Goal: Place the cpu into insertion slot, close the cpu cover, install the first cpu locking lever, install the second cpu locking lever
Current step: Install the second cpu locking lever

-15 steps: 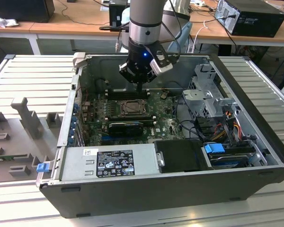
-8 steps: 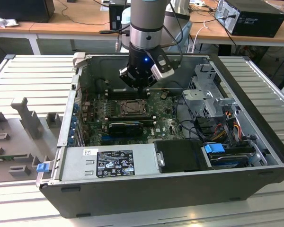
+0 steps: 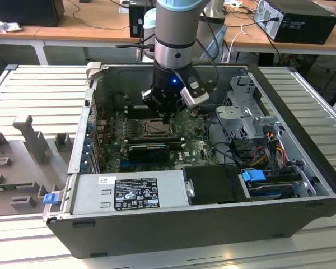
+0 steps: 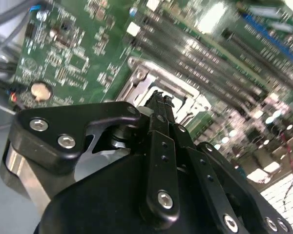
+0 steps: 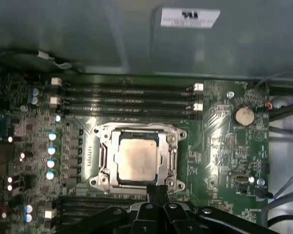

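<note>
The gripper [image 5: 157, 191], pressed together, hovers beside the cpu [image 5: 136, 158] lying flat, square to the insertion slot [image 5: 103, 158].

lab/workshop — open PC case [image 3: 173, 224] | slatted metal bench [image 3: 39, 89] | cabled desks [image 3: 89, 22]

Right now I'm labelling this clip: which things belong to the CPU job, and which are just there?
Job:
cpu, seated in socket
insertion slot
cpu cover, down over the cpu
gripper, at socket edge

Just there:
memory slots
coin battery
power supply
</note>
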Available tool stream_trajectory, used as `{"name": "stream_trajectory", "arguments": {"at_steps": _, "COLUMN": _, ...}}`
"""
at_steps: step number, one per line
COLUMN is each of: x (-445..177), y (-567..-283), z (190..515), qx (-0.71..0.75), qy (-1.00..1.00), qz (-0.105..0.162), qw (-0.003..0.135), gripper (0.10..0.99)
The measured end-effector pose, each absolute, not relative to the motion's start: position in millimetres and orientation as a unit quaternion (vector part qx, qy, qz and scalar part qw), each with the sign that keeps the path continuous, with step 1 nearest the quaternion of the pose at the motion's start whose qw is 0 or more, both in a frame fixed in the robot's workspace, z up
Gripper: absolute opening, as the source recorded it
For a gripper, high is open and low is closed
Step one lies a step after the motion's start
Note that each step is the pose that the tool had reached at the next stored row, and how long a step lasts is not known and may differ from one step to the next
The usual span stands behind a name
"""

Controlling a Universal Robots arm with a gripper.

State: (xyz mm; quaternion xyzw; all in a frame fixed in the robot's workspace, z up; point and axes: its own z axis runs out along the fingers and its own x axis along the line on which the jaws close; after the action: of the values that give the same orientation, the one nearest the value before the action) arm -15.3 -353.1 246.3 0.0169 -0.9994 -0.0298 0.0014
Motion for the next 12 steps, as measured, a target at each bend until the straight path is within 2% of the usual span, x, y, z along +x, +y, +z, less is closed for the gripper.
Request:
{"name": "stream_trajectory", "arguments": {"at_steps": 4, "x": -15, "y": -360, "z": 241, "qx": 0.017, "qy": -0.999, "qz": -0.032, "qw": 0.006, "gripper": 0.106}}
{"name": "stream_trajectory", "arguments": {"at_steps": 6, "x": -15, "y": -361, "z": 240, "qx": 0.017, "qy": -0.999, "qz": -0.047, "qw": 0.006, "gripper": 0.106}}
{"name": "stream_trajectory", "arguments": {"at_steps": 12, "x": -22, "y": -371, "z": 233, "qx": 0.020, "qy": -0.998, "qz": -0.056, "qw": 0.006, "gripper": 0.106}}
